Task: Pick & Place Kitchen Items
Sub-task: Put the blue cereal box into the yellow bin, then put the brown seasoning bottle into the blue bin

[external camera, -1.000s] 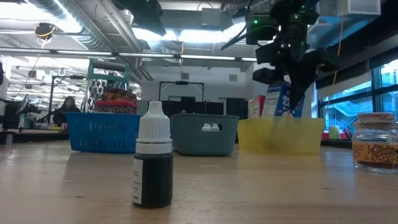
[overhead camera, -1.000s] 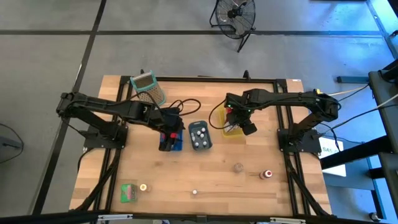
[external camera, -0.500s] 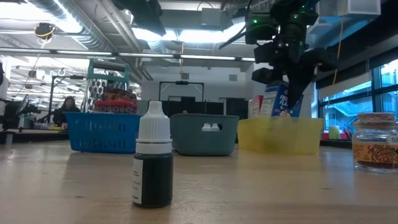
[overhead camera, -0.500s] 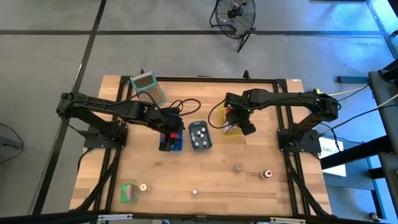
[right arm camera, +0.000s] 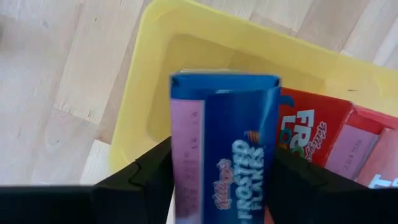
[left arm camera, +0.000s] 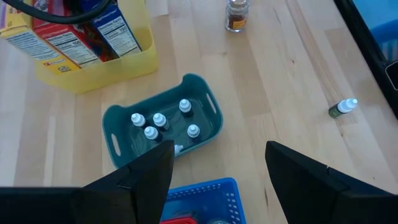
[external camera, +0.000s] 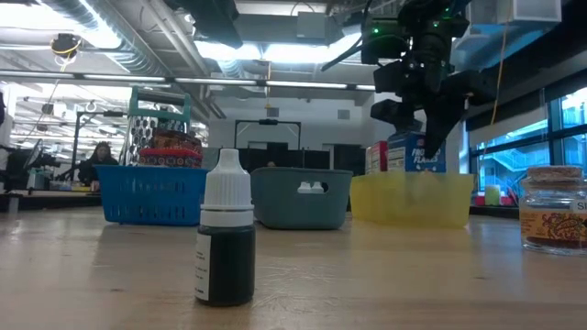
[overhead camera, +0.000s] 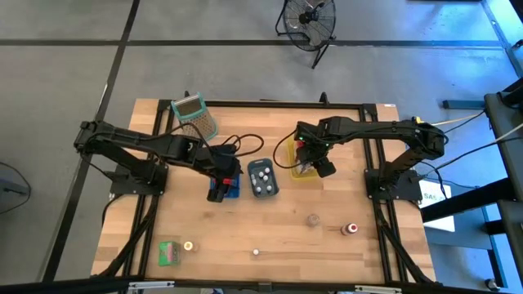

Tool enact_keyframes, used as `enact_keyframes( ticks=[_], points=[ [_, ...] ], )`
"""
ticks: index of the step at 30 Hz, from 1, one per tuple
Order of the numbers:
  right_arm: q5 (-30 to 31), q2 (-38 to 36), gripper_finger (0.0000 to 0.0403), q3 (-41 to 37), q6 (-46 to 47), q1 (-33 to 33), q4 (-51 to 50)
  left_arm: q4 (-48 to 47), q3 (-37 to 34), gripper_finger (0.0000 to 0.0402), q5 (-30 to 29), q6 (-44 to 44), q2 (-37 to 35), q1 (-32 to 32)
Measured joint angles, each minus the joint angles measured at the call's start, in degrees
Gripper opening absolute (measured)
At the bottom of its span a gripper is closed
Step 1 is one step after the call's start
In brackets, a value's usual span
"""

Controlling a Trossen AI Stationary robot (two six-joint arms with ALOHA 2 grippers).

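We see the right end effector (right arm camera: 217, 180) over the yellow tray (right arm camera: 186, 56), its fingers at both sides of the blue carton (right arm camera: 224, 143) that stands inside. The left end effector (left arm camera: 217, 168) is partly open above the blue basket (left arm camera: 199, 193).

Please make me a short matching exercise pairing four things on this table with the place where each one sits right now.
Things:
1. blue cereal box
2. white-capped bottles
3. spice jar
4. dropper bottle

Places:
A. standing alone on the bare wood, nearest the low camera
B. in the teal tray
C. between the right gripper's fingers, over the yellow bin
D. on the table at the low view's right edge

Pairs: 1-C, 2-B, 3-D, 4-A
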Motion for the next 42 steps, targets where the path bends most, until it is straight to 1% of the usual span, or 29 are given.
enact_keyframes(
  ticks=[6, 10, 20, 23, 25, 28, 33, 37, 42],
  points=[
    [0.0, 0.0, 0.0209, 0.0, 0.0, 0.0, -0.1, 0.0, 0.0, 0.0248, 0.0, 0.0, 0.0, 0.0],
    [0.0, -0.2, 0.0209, 1.8, 0.4, 0.0, -2.5, 0.0, 0.0, 0.0248, 0.0, 0.0, 0.0, 0.0],
    [0.0, -0.3, 0.0209, 12.9, 2.3, 2.2, -13.8, -0.2, 0.0, 0.0248, -0.4, -0.6, 0.0, 0.0],
    [0.0, -0.3, 0.0209, 17.4, 4.3, 3.2, -18.1, -4.1, 2.0, 0.0248, -0.4, -1.0, 0.0, 0.0],
    [0.0, -0.3, 0.0209, 20.1, 6.0, 4.1, -20.8, -7.0, 4.3, 0.0249, -0.4, -3.2, -0.1, 0.0],
    [0.0, -0.3, 0.0209, 23.9, 9.1, 6.1, -24.1, -11.2, 7.6, 0.0249, -0.4, -7.4, -0.1, 0.1],
    [0.0, -0.3, 0.0209, 27.6, 15.0, 11.2, -28.0, -14.1, 10.9, 0.0249, -0.5, -13.4, -0.1, -0.7],
    [-0.1, -0.9, 0.0209, 28.2, 22.0, 16.6, -31.8, -16.5, 11.7, 0.0249, -0.3, -17.4, -0.1, -1.4],
    [-0.2, -2.5, 0.0209, 28.2, 30.5, 24.0, -32.4, -17.7, 11.9, 0.0249, 1.2, -18.6, -0.4, -1.4]
  ],
)
